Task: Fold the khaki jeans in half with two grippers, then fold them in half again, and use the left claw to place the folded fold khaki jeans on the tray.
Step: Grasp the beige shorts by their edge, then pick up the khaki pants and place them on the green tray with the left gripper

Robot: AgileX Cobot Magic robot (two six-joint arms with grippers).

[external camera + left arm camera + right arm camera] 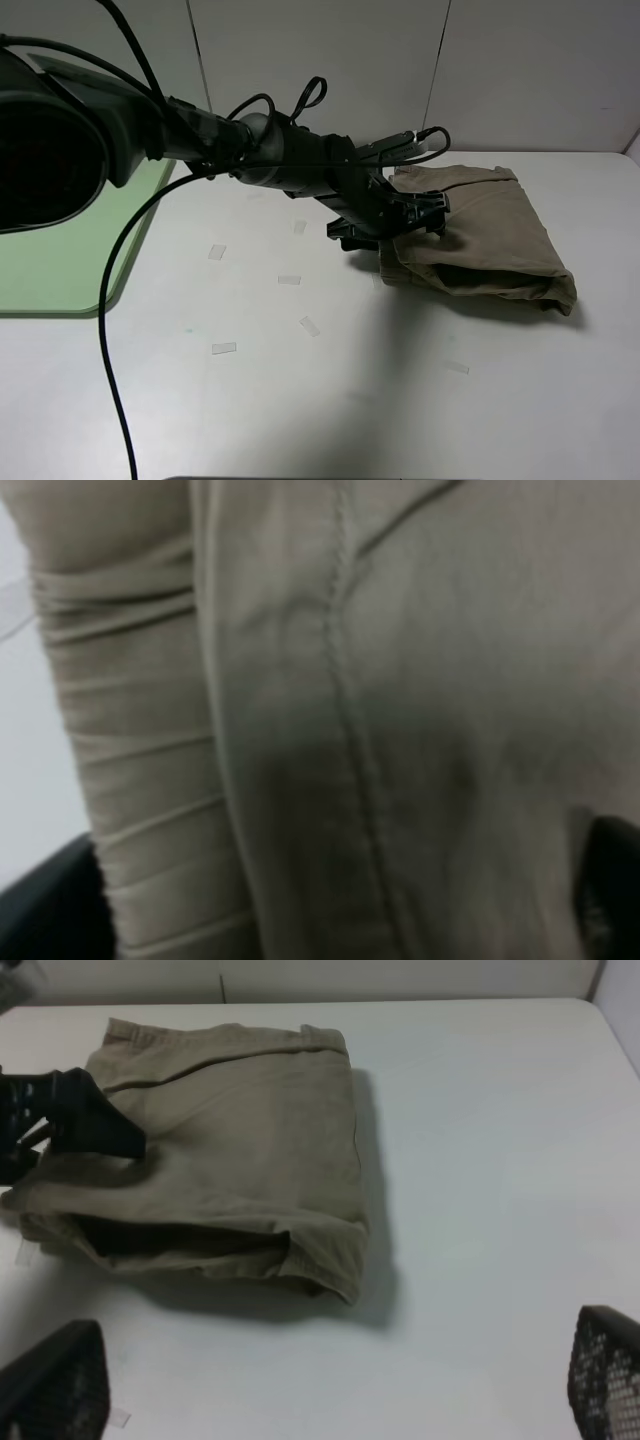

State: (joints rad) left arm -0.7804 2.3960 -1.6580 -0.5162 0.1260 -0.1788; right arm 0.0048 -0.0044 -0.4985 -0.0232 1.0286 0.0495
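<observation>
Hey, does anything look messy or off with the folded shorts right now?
Slightly. The khaki jeans are folded, but the front edge gapes open with layers bulging unevenly. They sit on the white table, not on the tray. The left claw is at their edge. Nothing looks damaged.

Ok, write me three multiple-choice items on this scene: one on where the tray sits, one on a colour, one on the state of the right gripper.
1. Where is the tray relative to the khaki jeans in the high view?
A. Far to their left
B. Under them
C. To their right

2. What colour is the tray?
A. Red
B. Pale mint green
C. Black

3. What is the state of the right gripper?
A. Shut on the jeans
B. Shut on the tray
C. Open, holding nothing

Answers: 1 A, the tray lies at the left table edge while the folded jeans lie right of centre. 2 B, its surface shows pale green. 3 C, its fingers stand wide apart over bare table, short of the jeans.
</observation>
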